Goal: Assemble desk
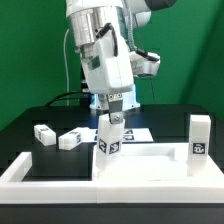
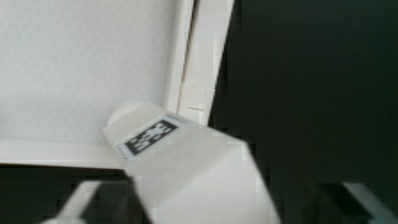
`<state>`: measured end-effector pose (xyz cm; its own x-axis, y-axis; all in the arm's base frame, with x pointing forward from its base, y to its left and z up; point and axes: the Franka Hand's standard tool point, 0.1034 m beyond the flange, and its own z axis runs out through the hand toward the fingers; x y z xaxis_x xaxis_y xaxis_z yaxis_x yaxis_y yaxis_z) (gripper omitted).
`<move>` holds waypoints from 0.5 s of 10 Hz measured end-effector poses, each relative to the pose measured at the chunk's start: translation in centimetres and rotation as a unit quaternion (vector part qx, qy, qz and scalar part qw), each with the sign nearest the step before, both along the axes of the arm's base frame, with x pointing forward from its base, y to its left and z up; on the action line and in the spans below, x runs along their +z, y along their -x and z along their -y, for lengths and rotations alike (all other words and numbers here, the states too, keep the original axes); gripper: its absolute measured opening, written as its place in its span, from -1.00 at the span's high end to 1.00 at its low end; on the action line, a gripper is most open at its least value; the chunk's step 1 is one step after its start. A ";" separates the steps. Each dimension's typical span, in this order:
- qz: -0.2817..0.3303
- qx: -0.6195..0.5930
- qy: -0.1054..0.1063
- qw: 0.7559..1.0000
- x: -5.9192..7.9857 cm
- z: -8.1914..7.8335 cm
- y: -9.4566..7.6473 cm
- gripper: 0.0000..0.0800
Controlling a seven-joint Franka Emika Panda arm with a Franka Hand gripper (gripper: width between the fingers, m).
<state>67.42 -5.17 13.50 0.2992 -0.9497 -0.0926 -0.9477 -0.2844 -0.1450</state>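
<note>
Wrist and gripper (image 1: pixel 114 112) hung almost straight down from my arm, whose white upper links rose out of the top of the exterior view. I held the fingers pointing at the table (image 1: pixel 25 125), directly above one upright leg block (image 1: pixel 112 138) of the desk. My gripper stood wide. In the wrist view one pale finger (image 2: pixel 75 205) showed to the side of that leg block (image 2: pixel 187 175) with a dark gap between them, so I was not clamping it. I could not tell whether anything touched the block on its other side, where the picture was too dark.

The leg block showed a black-and-white tag on the face turned to the exterior camera. It stood at the exterior view's left end of the tabletop panel (image 1: pixel 160 165). In the wrist view it sat at a corner of that panel (image 2: pixel 89 70), where two of the panel's edges met. I could not tell whether the block was joined to the panel or only resting on it.

A second leg block (image 1: pixel 200 136) stood upright at the exterior view's right end of the tabletop. Two more leg blocks (image 1: pixel 44 133) (image 1: pixel 72 138) lay on their sides on the black table, near each other and well apart from my gripper, toward the exterior view's left. The tabletop lay flat inside the low white border wall (image 1: pixel 30 172).
</note>
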 end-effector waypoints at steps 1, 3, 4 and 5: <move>-0.006 0.040 0.008 0.999 0.1 -0.2 0.1 -0.50; -0.004 0.041 0.007 0.999 0.0 -0.4 0.1 -0.62; -0.004 0.043 0.007 0.999 0.0 -0.4 0.1 -0.62; -0.005 0.083 0.016 0.996 -0.1 -0.4 0.3 -0.62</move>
